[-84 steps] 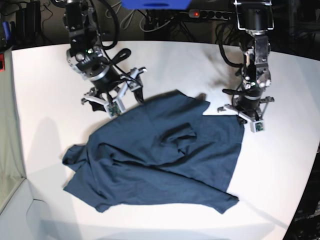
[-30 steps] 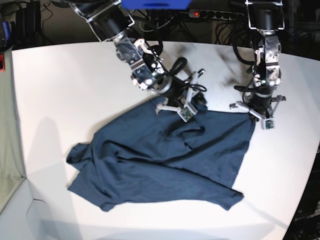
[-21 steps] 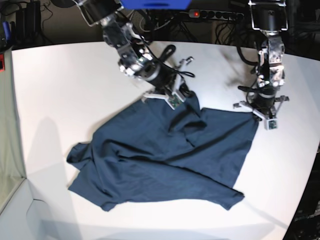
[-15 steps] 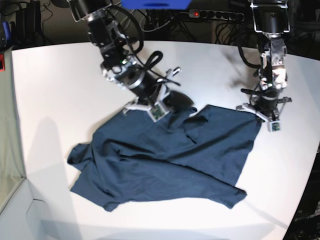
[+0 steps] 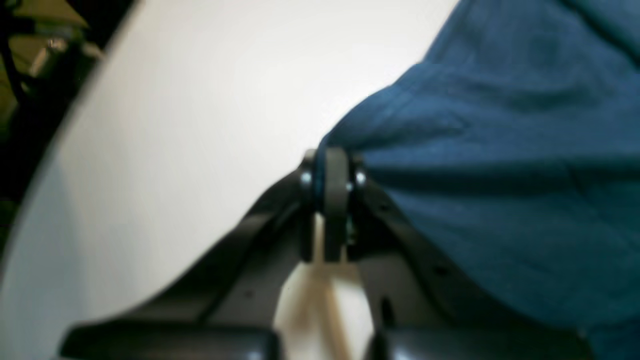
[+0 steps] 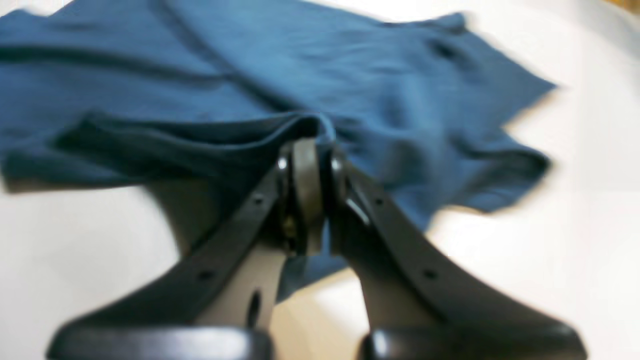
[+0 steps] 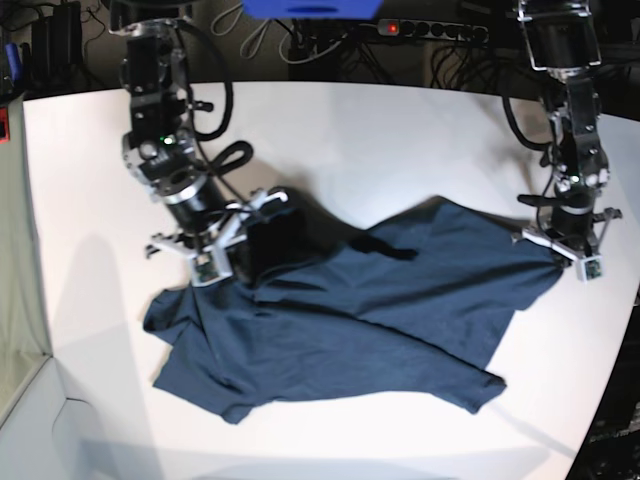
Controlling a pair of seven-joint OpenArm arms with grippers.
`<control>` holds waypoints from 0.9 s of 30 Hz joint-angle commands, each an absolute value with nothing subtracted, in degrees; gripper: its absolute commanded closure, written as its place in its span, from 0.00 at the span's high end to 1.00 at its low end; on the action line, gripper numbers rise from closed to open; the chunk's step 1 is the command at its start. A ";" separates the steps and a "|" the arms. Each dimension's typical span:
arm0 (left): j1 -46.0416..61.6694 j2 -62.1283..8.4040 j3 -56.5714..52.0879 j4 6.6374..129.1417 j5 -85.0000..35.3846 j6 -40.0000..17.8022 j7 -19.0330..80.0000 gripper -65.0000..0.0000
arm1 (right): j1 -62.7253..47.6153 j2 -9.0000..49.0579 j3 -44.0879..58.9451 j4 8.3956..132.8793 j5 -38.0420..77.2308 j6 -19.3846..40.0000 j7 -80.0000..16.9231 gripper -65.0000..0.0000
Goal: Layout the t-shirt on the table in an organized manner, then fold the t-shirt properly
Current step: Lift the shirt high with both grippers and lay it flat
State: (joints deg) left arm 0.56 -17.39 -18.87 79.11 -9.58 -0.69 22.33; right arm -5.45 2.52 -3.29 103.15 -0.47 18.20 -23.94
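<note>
Right gripper (image 7: 222,262) now clamped on the t-shirt (image 7: 350,320) and swung out; left gripper (image 7: 568,252) pinching the opposite edge — cloth stretched wider across the counter (image 7: 380,130), layout progressing, folding not begun.

t-shirt (image 7: 350,310) on table (image 7: 380,130)

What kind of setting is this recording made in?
Probably a robotics lab bench: a bare white table with two arms working a t-shirt, and a power strip and loose cables behind it.
</note>
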 commanded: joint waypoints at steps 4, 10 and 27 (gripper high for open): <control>-0.13 -17.71 -24.04 82.15 -9.36 -0.31 21.23 0.00 | -4.26 1.01 3.21 107.65 0.22 18.33 -22.20 0.00; 0.22 -17.80 -27.30 82.51 -9.36 -0.40 21.14 0.00 | -3.65 -4.53 14.37 111.87 0.31 18.33 -22.20 0.00; -5.49 -16.92 -26.86 85.76 -9.45 -0.40 21.41 0.00 | -1.63 -2.77 15.87 112.40 0.31 18.51 -22.11 0.00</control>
